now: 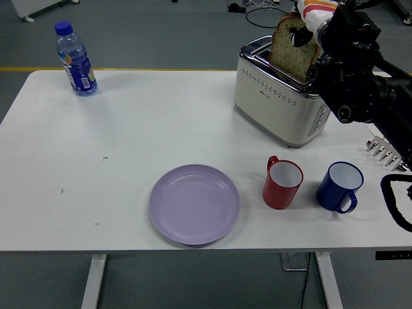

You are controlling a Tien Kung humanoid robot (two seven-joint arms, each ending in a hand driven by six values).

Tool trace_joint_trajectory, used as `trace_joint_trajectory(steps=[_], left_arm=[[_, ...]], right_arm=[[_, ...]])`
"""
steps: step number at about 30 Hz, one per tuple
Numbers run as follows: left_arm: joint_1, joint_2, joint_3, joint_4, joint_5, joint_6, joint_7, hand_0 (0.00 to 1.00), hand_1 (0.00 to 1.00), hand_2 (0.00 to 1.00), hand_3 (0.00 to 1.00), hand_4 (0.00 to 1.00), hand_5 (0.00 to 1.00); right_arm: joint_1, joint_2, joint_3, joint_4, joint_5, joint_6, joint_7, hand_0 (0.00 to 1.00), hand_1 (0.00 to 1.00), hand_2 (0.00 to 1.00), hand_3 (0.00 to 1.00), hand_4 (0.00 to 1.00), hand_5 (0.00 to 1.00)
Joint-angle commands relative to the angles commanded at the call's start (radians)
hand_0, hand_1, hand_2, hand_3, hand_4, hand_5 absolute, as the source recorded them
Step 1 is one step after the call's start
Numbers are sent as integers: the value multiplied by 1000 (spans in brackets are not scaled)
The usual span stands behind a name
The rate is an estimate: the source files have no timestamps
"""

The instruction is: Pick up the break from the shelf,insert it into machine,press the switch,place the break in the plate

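Note:
A slice of bread (291, 48) stands partly inside the slot of the cream toaster (278, 103) at the back right of the table. My right hand (304, 29) comes in from the right and is shut on the bread's top edge. The black right arm (364, 84) hides the toaster's right end. A lilac plate (194, 203) lies empty near the table's front edge. No left hand shows in the head view.
A red mug (282, 183) and a blue mug (339, 187) stand in front of the toaster. A water bottle (75, 59) stands at the back left. A metal rack (385, 150) pokes in at the right edge.

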Motion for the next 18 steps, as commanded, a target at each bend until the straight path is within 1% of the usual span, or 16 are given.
trace_joint_trajectory(steps=[1,3,6,7,9,12,13,14,18], left_arm=[[0,0,1,0,-1,0,0,623,433,419,507,262,801],[0,0,0,0,0,0,0,623,433,419,507,262,801],[0,0,2,0,-2,1,0,623,433,419,507,262,801],[0,-1,2,0,-2,1,0,623,433,418,506,262,801],[1,-1,2,0,-2,1,0,623,433,418,506,262,801],[2,-1,1,0,0,0,1,623,433,418,506,262,801],[2,-1,0,0,1,0,1,624,432,418,506,262,801],[3,-1,0,0,2,0,1,624,432,418,506,262,801],[5,-1,-1,0,5,-1,2,624,432,418,506,262,801]], right_arm=[[0,0,2,0,0,6,0,769,752,847,826,681,151],[0,0,5,0,4,20,-1,769,752,847,826,681,151],[-1,0,10,0,9,18,2,769,752,847,826,681,151],[-1,0,11,-1,10,15,3,850,842,938,899,723,192],[-1,0,13,0,11,11,6,850,842,938,899,723,192],[-2,0,18,3,12,-4,13,850,842,938,899,723,192],[-3,0,20,6,12,-16,18,881,866,966,924,739,200],[-4,0,22,9,13,-24,21,881,866,966,924,739,200],[-9,-8,25,28,16,-37,26,881,866,966,924,739,200]])
